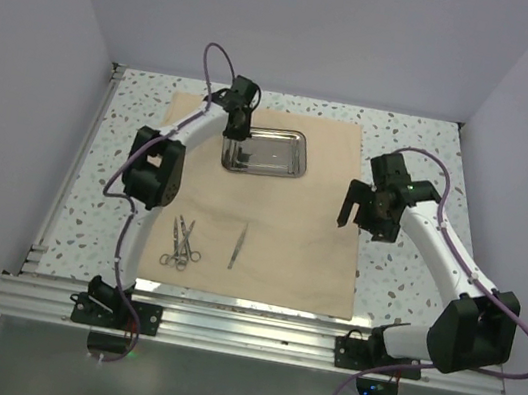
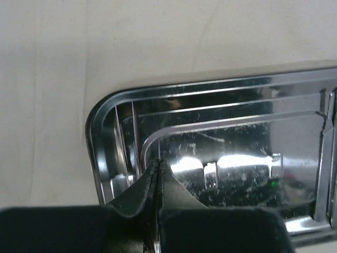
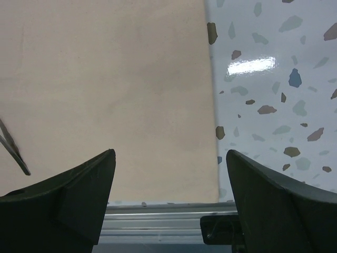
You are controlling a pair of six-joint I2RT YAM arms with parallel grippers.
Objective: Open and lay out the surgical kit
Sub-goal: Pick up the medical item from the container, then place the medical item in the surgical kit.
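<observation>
Looking down from the top external camera, the tan cloth wrap (image 1: 289,232) lies spread flat on the speckled bench (image 1: 394,280). The steel tray (image 1: 281,155) sits on its far part. Two scissor-like forceps (image 1: 180,244) lie side by side on the cloth's near left area, with the tweezers (image 1: 238,246) just to their right and apart from them. All three are well apart from the tray.

The left tool (image 1: 237,135) hangs over the tray's left end. The right tool (image 1: 355,213) hovers at the cloth's right edge.

Only the left wrist view makes the left tool's (image 2: 158,164) grip plain. Its two fingers (image 2: 171,182) are pressed together tip to tip, above the tray's floor close to a rounded corner. The tray (image 2: 97,132) shows scuffed, mirror-bright steel and reflections. Cloth (image 2: 52,79) surrounds its rim.

The right wrist view shows the right tool (image 3: 169,155) with its fingers (image 3: 79,184) spread wide, gripping nothing. Beneath it the cloth's (image 3: 105,79) straight edge meets the bench (image 3: 274,105), and a metal rail (image 3: 158,216) runs along the bottom. A slim metal tip (image 3: 16,153) pokes in at the left edge of that view, resting on the cloth. Which instrument it belongs to I cannot tell.
</observation>
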